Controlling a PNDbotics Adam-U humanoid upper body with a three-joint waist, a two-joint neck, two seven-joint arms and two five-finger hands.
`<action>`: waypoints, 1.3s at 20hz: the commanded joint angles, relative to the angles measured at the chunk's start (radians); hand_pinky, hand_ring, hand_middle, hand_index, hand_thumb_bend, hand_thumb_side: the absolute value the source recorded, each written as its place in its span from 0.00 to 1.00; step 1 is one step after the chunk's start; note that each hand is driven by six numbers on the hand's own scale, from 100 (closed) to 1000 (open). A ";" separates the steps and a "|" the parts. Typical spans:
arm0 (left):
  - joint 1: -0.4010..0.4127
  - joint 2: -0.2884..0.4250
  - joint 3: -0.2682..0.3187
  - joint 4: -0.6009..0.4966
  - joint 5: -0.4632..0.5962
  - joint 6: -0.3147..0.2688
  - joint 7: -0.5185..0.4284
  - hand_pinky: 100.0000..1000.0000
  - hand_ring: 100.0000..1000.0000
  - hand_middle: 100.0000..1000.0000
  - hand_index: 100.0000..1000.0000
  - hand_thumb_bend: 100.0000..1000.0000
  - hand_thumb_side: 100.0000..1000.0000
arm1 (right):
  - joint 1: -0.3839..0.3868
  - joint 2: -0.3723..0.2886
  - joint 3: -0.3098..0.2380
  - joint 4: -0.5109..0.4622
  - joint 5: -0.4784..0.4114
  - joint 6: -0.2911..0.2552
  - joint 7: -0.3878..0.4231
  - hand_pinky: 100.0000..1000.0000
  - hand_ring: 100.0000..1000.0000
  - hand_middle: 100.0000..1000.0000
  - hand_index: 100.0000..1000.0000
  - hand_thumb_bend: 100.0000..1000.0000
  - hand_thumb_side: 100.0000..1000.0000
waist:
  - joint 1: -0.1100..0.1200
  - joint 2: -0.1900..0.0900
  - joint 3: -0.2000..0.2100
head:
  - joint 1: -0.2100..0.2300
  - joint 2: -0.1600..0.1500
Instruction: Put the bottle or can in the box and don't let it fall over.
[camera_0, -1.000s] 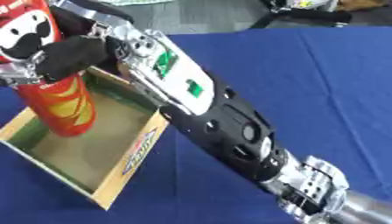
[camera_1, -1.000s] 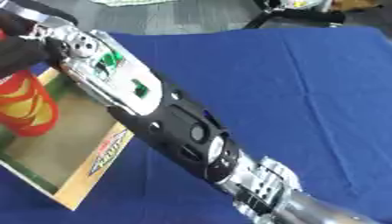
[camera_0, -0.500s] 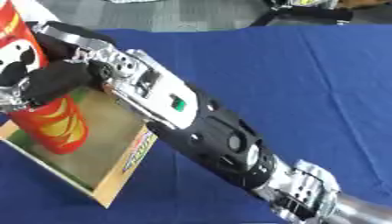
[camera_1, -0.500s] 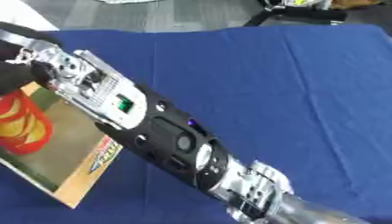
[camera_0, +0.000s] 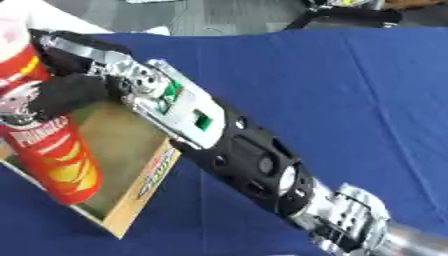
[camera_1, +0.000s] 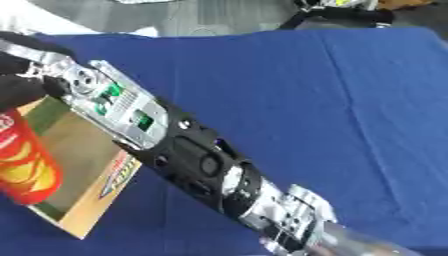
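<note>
The right robot hand (camera_0: 66, 92) has its black fingers curled round the upper part of a tall red can (camera_0: 48, 150), which is held tilted above the open cardboard box (camera_0: 144, 187) on the blue table (camera_0: 350, 90), over the box's near left side.

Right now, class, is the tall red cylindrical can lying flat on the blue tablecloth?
No, the red can is in the air over the cardboard box, gripped by the right hand.
</note>
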 joint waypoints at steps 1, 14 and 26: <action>-0.003 0.013 0.011 -0.010 -0.002 -0.001 0.000 0.71 0.94 0.88 0.83 0.44 0.88 | -0.018 0.000 -0.016 -0.003 0.010 -0.002 -0.001 0.98 1.00 1.00 0.98 0.50 0.19 | 0.008 -0.012 -0.001 | 0.002 -0.002; 0.000 0.010 0.012 -0.008 -0.011 -0.001 -0.006 0.71 0.94 0.88 0.83 0.44 0.88 | -0.032 -0.014 -0.037 -0.010 0.004 -0.007 -0.032 0.98 1.00 1.00 0.99 0.50 0.17 | 0.010 -0.012 -0.006 | 0.005 -0.004; 0.000 0.010 0.009 -0.007 -0.018 0.001 -0.013 0.71 0.94 0.88 0.83 0.44 0.88 | -0.114 -0.048 -0.090 -0.033 -0.006 -0.040 -0.091 0.97 1.00 1.00 0.98 0.49 0.18 | 0.013 -0.014 -0.008 | 0.004 -0.002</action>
